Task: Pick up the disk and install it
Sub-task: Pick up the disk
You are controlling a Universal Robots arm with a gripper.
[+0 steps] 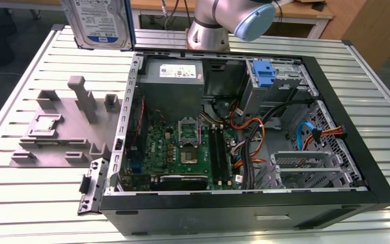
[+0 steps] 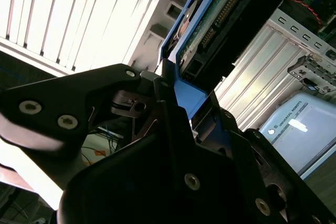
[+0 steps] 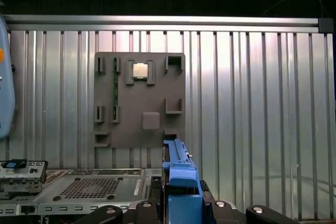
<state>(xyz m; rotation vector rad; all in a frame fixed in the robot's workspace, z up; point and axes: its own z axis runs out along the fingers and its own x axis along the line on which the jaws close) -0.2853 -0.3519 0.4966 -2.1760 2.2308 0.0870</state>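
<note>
The disk (image 1: 100, 23), silver with a blue-and-white label and a blue side rail, hangs upright in the air over the far end of the slatted table, at the exterior view's left of the open computer case (image 1: 357, 152). In the second wrist view my gripper (image 2: 173, 93) is shut on the disk (image 2: 210, 19): its black fingers (image 2: 105, 90) clamp the blue rail, and the green circuit-board side faces the camera. In the first wrist view the disk's blue rail (image 3: 181, 177) stands edge-on between the gripper's jaws (image 3: 181, 205), high above the table.
A grey holder plate (image 1: 59, 132) with slots and a small chip lies at the exterior view's left of the case. Inside the case are a power supply (image 1: 174, 71), a motherboard (image 1: 181, 147), cables and a blue bracket (image 1: 264, 76) at the drive bay. The arm's base (image 1: 212, 25) stands behind the case.
</note>
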